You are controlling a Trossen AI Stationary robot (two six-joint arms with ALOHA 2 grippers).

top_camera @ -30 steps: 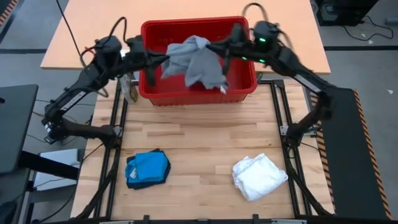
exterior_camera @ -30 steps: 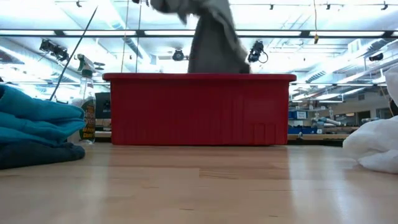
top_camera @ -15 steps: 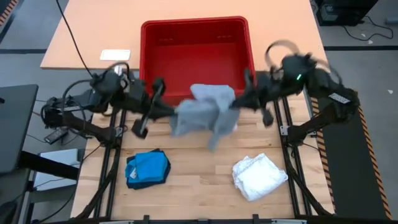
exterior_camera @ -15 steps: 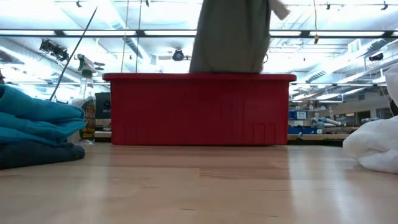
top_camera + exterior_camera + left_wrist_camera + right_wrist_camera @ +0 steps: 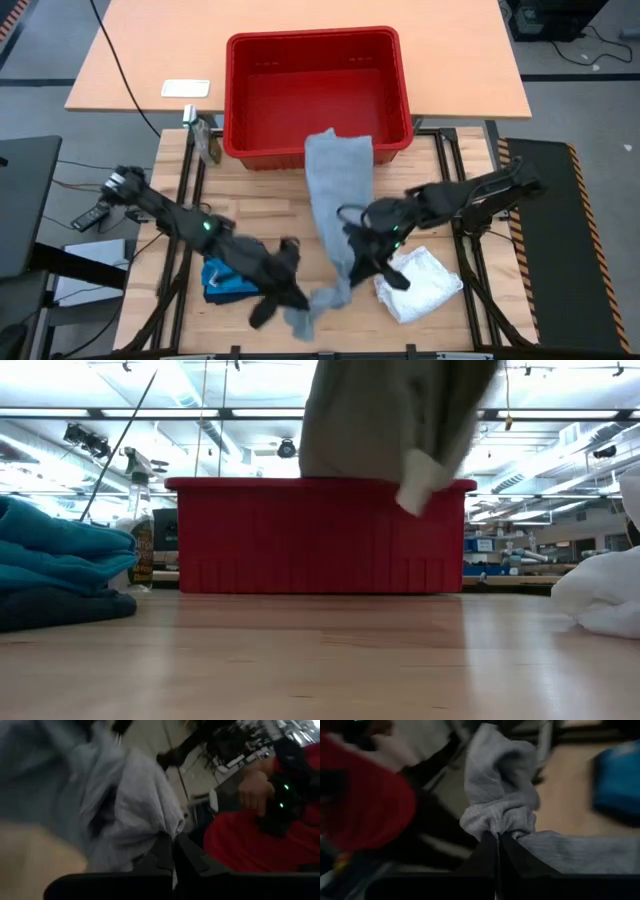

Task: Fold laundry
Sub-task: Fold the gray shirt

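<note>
The wooden desk [image 5: 300,215] is seen from above, with a red plastic basket [image 5: 240,90] set at its far edge. A light grey garment [image 5: 338,190] is stretched from the basket's near rim down toward the desk's front edge, held up between both arms. The white garment [image 5: 418,282] is bunched at the front right of the desk. The bright blue garment [image 5: 232,268] is laid folded on the dark navy garment [image 5: 60,610] at the front left. The left gripper [image 5: 290,292] is clamped on the grey garment's near end, fingers pressed together on the cloth. The right gripper [image 5: 358,245] is likewise pinched tight on a gathered fold at the garment's right edge.
</note>
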